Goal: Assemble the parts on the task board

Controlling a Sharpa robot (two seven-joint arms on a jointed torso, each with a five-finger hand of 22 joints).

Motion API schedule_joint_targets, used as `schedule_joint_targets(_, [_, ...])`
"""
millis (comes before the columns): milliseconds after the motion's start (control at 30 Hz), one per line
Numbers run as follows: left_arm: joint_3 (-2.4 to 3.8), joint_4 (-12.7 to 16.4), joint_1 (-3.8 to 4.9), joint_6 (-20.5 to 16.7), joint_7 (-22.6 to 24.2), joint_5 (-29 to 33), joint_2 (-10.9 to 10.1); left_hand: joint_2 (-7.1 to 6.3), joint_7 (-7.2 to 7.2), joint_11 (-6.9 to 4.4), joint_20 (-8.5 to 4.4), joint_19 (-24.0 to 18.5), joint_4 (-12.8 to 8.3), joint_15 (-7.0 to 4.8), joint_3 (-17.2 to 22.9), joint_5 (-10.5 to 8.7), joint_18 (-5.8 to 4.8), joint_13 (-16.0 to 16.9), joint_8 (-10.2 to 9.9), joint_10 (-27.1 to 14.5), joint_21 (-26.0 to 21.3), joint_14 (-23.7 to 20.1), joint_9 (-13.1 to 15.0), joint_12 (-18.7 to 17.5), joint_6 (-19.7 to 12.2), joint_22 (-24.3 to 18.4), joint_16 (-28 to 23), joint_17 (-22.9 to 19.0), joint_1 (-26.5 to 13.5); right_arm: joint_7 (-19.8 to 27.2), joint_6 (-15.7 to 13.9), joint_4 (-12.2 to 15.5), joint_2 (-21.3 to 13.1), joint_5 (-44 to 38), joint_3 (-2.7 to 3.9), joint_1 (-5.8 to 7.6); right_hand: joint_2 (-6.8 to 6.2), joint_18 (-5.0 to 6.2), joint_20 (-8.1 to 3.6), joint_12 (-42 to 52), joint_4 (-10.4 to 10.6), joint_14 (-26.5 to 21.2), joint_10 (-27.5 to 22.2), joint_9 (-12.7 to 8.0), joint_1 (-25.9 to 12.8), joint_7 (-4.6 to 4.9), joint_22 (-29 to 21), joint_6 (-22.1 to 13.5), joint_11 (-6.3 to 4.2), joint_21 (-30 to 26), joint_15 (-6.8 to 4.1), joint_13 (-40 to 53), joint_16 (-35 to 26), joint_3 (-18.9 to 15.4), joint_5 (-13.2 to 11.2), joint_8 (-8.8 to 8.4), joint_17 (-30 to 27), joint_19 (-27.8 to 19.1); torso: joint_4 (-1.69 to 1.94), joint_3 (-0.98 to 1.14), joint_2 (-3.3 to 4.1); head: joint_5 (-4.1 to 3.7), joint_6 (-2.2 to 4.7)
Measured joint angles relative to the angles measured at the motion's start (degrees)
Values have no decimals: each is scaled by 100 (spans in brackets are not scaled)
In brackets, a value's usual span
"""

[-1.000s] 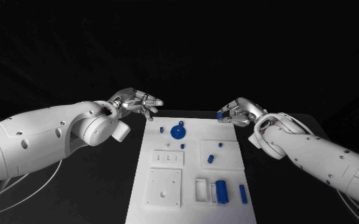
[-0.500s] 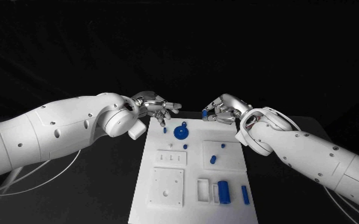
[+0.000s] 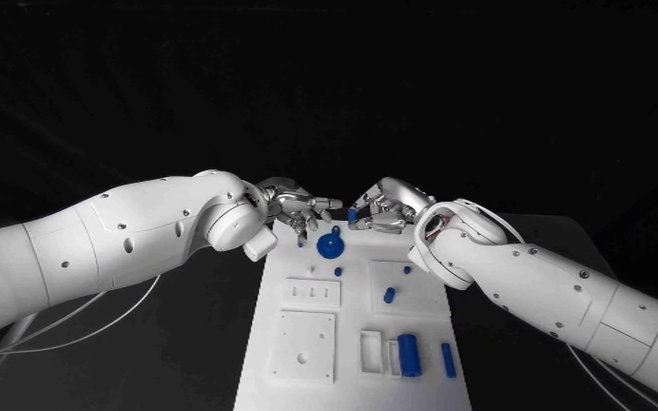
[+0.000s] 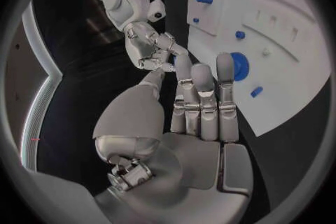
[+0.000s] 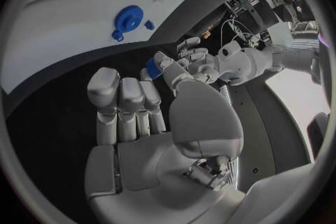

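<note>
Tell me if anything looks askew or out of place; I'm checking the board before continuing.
Nothing looks damaged or spilled. The white task board lies flat, its small blue parts resting on it. One small blue piece is off the board, pinched by the silver right hand beside the left hand.

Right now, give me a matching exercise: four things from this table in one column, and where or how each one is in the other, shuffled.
1. right hand
2. round blue part
3. blue cylinder
4. task board

A. near end of the board
B. white, lies mid-table
C. pinches a small blue part
D. far end of the board

Pairs: 1-C, 2-D, 3-A, 4-B.
</note>
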Motion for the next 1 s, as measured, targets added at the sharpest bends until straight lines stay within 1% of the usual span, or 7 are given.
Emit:
schedule_joint_targets(67, [-1, -4, 0, 11, -44, -41, 27, -21, -19, 0, 0, 0, 17, 0, 17, -1, 0, 11, 0, 0, -32, 0, 33, 0, -18, 27, 0, -18, 0, -30, 6, 12, 27, -25, -14, 7, 0, 0, 0, 0, 2, 0, 0, 0, 0, 0, 0, 0, 0, 0, 0, 0, 0, 2, -1, 0, 0, 0, 0, 0, 3, -3, 8])
schedule_joint_targets(133, [-2, -10, 0, 18, -89, -92, 54, -92, -18, 0, 0, 0, 63, 23, 57, -24, 0, 20, 0, 0, -65, -23, 54, 0, -18, 67, 0, -46, 16, -61, 13, 25, 51, -49, -33, 12, 0, 0, 0, 0, 2, 0, 0, 0, 0, 0, 0, -1, 0, 0, 0, 0, 0, 2, -1, 1, 0, 0, 1, 0, 4, -6, 12])
schedule_joint_targets(200, [-2, -11, 0, 21, -125, -138, 72, -115, 5, 0, 1, 0, 107, 4, 60, -37, 0, 20, 0, 0, -94, -43, 53, -23, -41, 91, 0, -67, 39, -88, 21, 31, 70, -72, -46, 16, 0, 0, 0, 0, 2, 0, 0, 0, 0, 1, 0, -1, 0, 0, 0, 0, 0, 2, -2, 1, 0, 0, 3, 0, 6, -7, 13])
schedule_joint_targets(333, [-3, -10, 0, 21, -185, -211, 90, -167, 13, 1, 20, -20, 124, 22, 76, -57, 0, 20, 0, 0, -143, -63, 53, -73, -72, 132, -7, -112, 91, -128, 33, 39, 96, -100, -61, 25, 0, 0, 0, 0, 2, 0, 0, 0, 0, 1, 0, -1, 0, 0, 0, -1, 0, 2, -2, 1, -1, 0, 3, 0, 9, -2, 20])
schedule_joint_targets(467, [-4, -1, 0, 22, -233, -288, 102, -238, 49, 1, 20, -20, 170, 42, 77, -144, 0, 2, 0, 0, -225, -83, -53, -102, -126, 174, -45, -165, 102, -153, 44, 56, 117, -122, -71, 28, 0, 0, 0, 0, 16, 0, 0, 1, 0, 3, 0, -4, 0, -1, 0, 5, 0, 16, 28, 1, -1, 0, 3, -3, 11, 1, 21])
schedule_joint_targets(700, [-4, 9, 0, 21, -286, -461, 119, -272, 64, 1, 20, -20, 214, 42, 71, -144, 0, -15, 0, 0, -275, -83, -183, -118, -140, 209, -68, -203, 136, -181, 76, 107, 138, -138, -79, 30, 0, 0, 0, 0, 16, -1, 0, 3, 0, 10, 0, -12, 0, -4, 0, 5, 0, 16, 38, -3, -1, 0, 10, -4, 13, 1, 15])
schedule_joint_targets(1000, [-4, 16, 0, 16, -349, -678, 126, -271, 64, 1, 20, -19, 226, 42, 83, -185, 0, -18, 0, 0, -299, -83, -207, -118, -140, 240, -68, -220, 136, -193, 127, 164, 148, -164, -87, 31, -1, 1, 0, 0, 16, -1, 0, 6, 0, 14, 0, -17, 1, -4, 1, 4, 0, 16, 37, -12, -1, 0, 10, -5, 13, 3, 14])
